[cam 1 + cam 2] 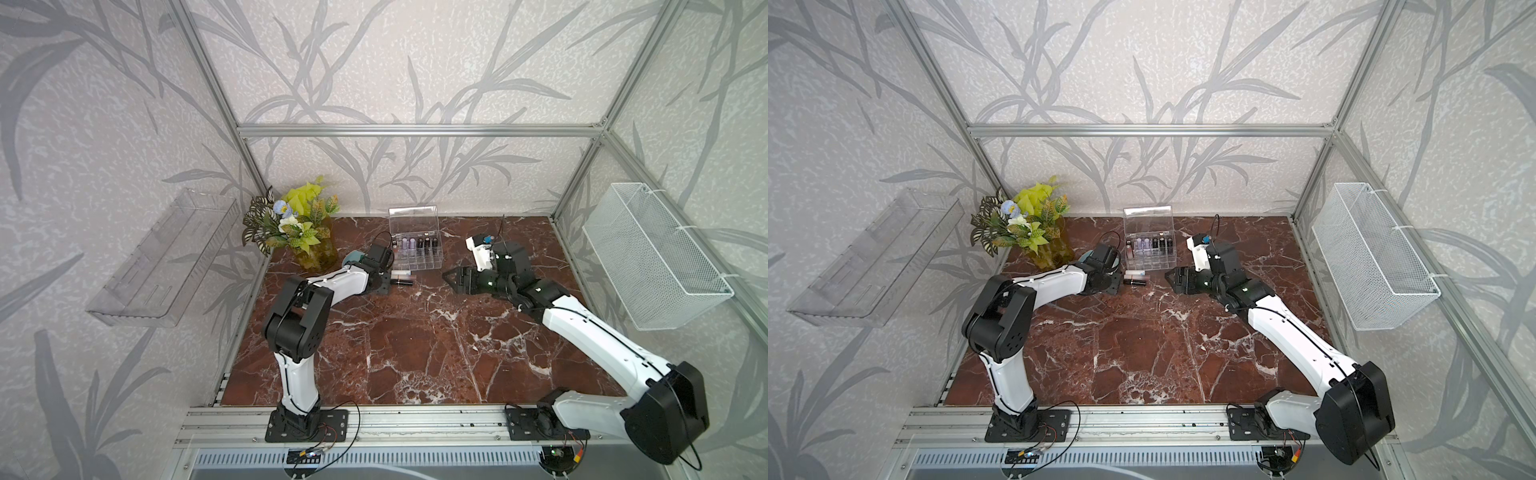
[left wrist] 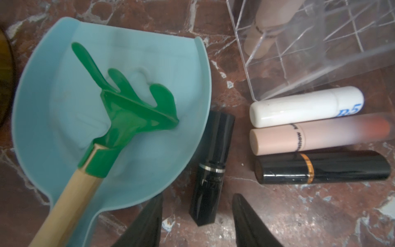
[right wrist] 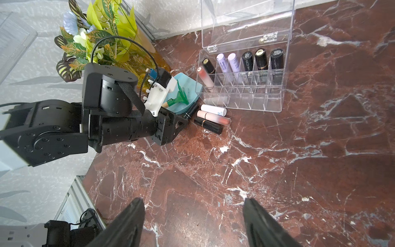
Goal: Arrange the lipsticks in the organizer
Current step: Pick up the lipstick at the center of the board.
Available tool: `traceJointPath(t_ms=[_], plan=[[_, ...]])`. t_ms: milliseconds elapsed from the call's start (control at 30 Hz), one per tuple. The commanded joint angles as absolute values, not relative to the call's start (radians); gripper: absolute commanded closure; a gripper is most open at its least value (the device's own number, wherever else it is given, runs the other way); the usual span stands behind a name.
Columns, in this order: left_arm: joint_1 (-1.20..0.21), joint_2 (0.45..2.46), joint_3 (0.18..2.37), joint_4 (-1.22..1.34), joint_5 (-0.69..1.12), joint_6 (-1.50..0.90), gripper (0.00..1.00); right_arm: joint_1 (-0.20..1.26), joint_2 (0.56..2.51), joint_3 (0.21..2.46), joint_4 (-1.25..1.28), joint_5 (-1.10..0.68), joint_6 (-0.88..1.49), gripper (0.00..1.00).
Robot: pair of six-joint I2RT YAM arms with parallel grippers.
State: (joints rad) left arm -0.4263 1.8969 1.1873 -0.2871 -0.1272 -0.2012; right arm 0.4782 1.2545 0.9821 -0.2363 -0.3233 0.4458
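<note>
This is a robotics lab test cell dressed like a home: an aluminium extrusion frame (image 1: pixel 415 129) holds leaf-patterned wallpaper panels (image 1: pixel 374 62), and two robot arms (image 1: pixel 582 328) are bolted to a slotted rail (image 1: pixel 415 419) beside a marble-look tabletop (image 1: pixel 415 340), an artificial plant (image 1: pixel 297 226), a clear wall tray (image 1: pixel 158 257) and a wire mesh basket (image 1: pixel 652 257).

Bright even light; left wrist view edges blurred
</note>
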Motion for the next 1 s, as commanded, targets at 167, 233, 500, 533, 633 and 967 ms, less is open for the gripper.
traceJointPath(t_ms=[167,233,500,533,633,967], plan=[[-0.426,1.931,1.222,-0.28,-0.095,-0.193,0.5,0.474,1.261,0.983,-0.217,-0.333,0.451,0.24],[-0.426,1.931,1.222,-0.276,-0.089,-0.195,0.51,0.474,1.261,0.982,-0.218,-0.332,0.45,0.24],[-0.431,1.945,1.222,-0.267,-0.073,-0.2,0.59,0.473,1.261,0.979,-0.218,-0.328,0.448,0.24],[-0.431,1.947,1.222,-0.265,-0.075,-0.2,0.59,0.472,1.261,0.978,-0.219,-0.328,0.449,0.24],[-0.434,1.952,1.217,-0.256,-0.074,-0.205,0.61,0.473,1.261,0.977,-0.219,-0.328,0.45,0.24],[-0.439,1.955,1.205,-0.247,-0.072,-0.21,0.7,0.474,1.256,0.977,-0.222,-0.329,0.45,0.24]])
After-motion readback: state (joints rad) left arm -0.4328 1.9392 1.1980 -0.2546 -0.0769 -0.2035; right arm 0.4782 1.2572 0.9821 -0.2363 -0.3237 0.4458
